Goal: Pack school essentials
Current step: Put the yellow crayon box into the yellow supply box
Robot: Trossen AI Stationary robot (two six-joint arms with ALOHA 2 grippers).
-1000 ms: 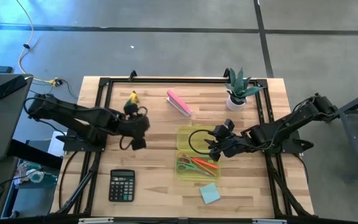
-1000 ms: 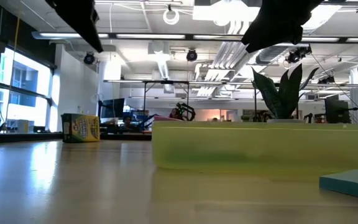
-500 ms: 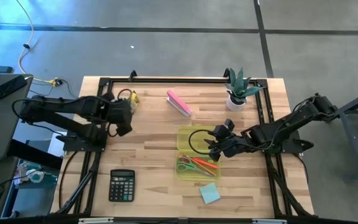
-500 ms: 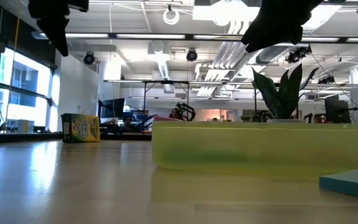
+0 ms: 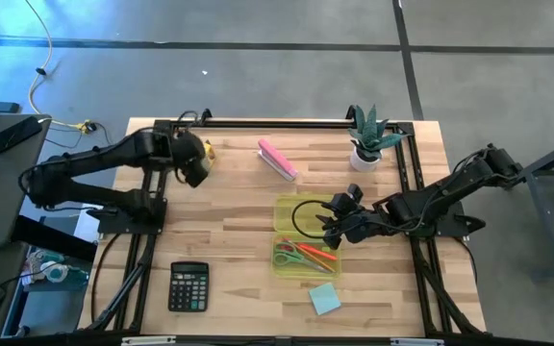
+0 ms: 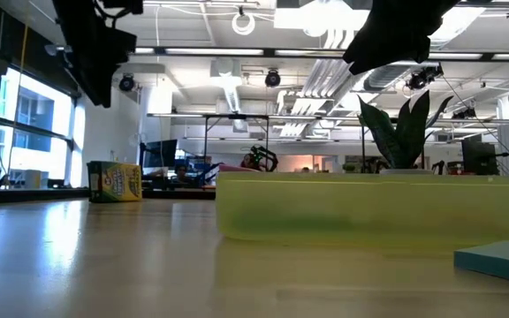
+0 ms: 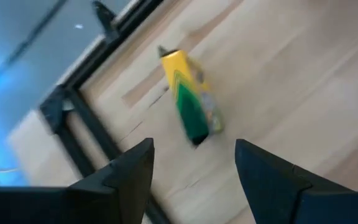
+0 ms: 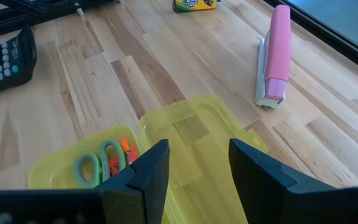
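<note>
High view: left gripper (image 5: pixel 193 163) hovering over the small yellow-and-green crayon box (image 5: pixel 206 151), near the far left corner of the light wooden slatted table (image 5: pixel 229 250), well apart from the translucent yellow-green plastic case (image 5: pixel 306 235) that serves as landmark here. Left wrist view: the two dark fingers (image 7: pixel 126 174) spread wide with nothing between them, the crayon box (image 7: pixel 188 99) standing on edge on the boards just ahead of them — seemingly lined up for a descent, the short side offered across the gap so the fingers can close on the broad faces. Not yet touched.

Right gripper (image 5: pixel 332 223) poised above the case's open lid half, fingers parted and empty in the right wrist view, probably waiting there to steady or shut the case once filled. Inside the case's tray half, nearer the table's front edge: green-handled scissors (image 5: pixel 291 256) and orange-red pens (image 5: pixel 317 256), laid lengthwise so the lid can fold over them. Light blue square note pad (image 5: pixel 324 299) on the table just in front of the case, still outside it. Pink oblong block (image 5: pixel 278 159) behind the case toward the far edge; black calculator (image 5: pixel 188 285) well to the case's left; small potted spiky green plant (image 5: pixel 368 142) behind and to the case's right. Packing judged partway done: crayon box and note pad left to go in.
</note>
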